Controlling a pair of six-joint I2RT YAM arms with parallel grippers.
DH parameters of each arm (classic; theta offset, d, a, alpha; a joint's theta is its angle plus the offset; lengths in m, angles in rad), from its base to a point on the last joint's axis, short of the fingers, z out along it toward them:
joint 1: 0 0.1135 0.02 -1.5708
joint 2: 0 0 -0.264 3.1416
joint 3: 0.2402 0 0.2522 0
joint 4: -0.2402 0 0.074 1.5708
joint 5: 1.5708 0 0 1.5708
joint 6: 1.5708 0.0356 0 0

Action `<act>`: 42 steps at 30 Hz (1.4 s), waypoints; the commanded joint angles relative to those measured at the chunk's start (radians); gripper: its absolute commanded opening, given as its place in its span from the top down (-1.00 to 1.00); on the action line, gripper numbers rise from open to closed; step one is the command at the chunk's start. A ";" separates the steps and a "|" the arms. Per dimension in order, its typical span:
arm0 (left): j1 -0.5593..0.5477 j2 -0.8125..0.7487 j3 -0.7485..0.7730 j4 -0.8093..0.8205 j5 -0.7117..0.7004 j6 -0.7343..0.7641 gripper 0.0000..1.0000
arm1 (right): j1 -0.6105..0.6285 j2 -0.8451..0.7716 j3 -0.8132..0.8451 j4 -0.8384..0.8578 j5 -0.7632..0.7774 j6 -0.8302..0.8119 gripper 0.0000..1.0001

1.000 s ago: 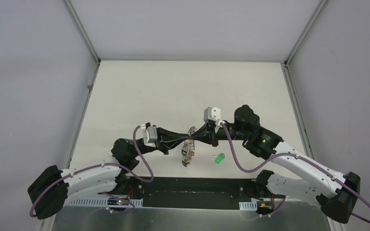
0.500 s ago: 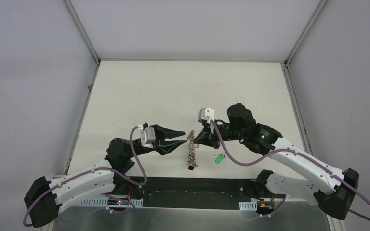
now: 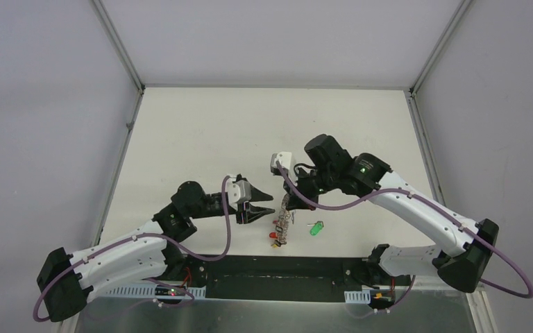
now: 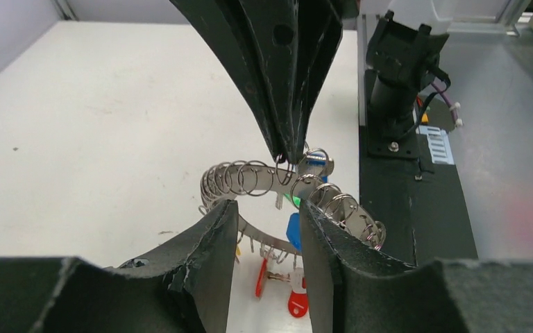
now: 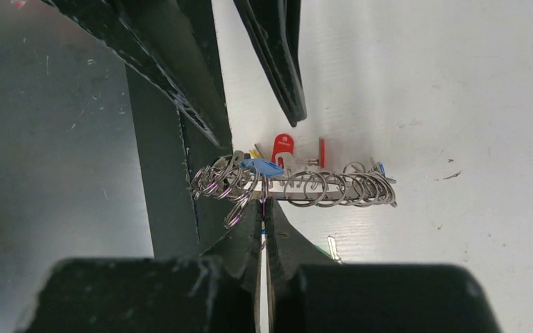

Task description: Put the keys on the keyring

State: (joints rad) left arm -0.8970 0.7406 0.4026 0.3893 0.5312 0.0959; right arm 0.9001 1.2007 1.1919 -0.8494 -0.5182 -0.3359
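No text, brand or number can be read in any view. The red oblong plastic key tag (image 5: 284, 147) carries a faint mark, too small to read.

You see the keyring (image 5: 305, 187) gleam in polished silvery metal, its red tags (image 4: 298, 305) glossy plastic, over a matt white table (image 3: 201, 139); the fingers (image 4: 212, 243) of the left gripper (image 4: 267, 208) look rough, matt black.

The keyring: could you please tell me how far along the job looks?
Partly done, apparently: a blue-tagged key hangs among those on the keyring. In hand: the right gripper pinches the ring; the left gripper stands open beside it, empty. Left: the green-tagged key lies loose on the table.
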 commanded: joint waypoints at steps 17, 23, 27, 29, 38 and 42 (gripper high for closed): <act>-0.034 0.243 0.013 0.324 0.113 -0.066 0.52 | -0.018 0.188 0.236 -0.278 -0.110 -0.031 1.00; -0.036 0.222 0.004 0.309 0.114 -0.067 0.57 | -0.021 0.167 0.213 -0.247 -0.091 -0.026 1.00; -0.036 0.156 -0.001 0.230 0.056 -0.057 0.41 | -0.023 0.159 0.200 -0.235 -0.084 -0.022 1.00; -0.037 0.124 -0.007 0.205 0.038 -0.054 0.37 | -0.024 0.157 0.199 -0.232 -0.083 -0.020 1.00; -0.036 0.147 -0.007 0.189 0.053 -0.131 0.36 | -0.024 0.109 0.157 -0.157 -0.101 -0.015 1.00; -0.037 0.179 -0.009 0.219 -0.002 -0.177 0.41 | -0.024 0.077 0.131 -0.126 -0.110 -0.027 1.00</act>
State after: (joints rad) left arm -0.9241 0.8986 0.3988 0.5625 0.5777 -0.0143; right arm 0.8791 1.3479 1.3285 -1.0573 -0.5888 -0.3611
